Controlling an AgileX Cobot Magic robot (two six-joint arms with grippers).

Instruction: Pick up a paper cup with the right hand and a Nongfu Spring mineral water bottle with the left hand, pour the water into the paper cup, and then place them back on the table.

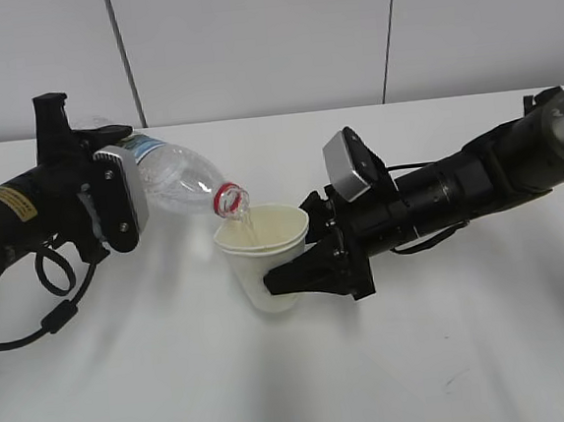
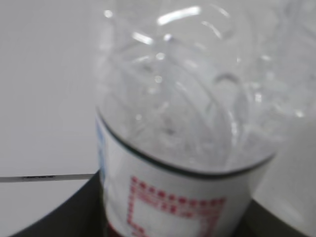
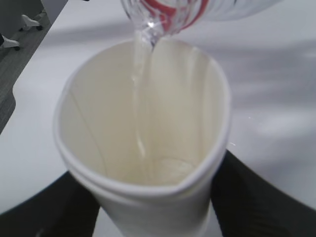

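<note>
My left gripper is shut on the Nongfu Spring bottle and holds it tilted, red-ringed mouth down over the paper cup. A thin stream of water runs into the cup. My right gripper is shut on the cup's wall and holds it just above the table, squeezed a little oval. In the right wrist view the cup fills the frame, water falls from the bottle mouth, and a little water lies at the bottom. The left wrist view shows the bottle's label and clear body up close.
The white table stretches all round the two arms. A grey panelled wall stands behind the far edge. The table's left edge and dark floor show in the right wrist view.
</note>
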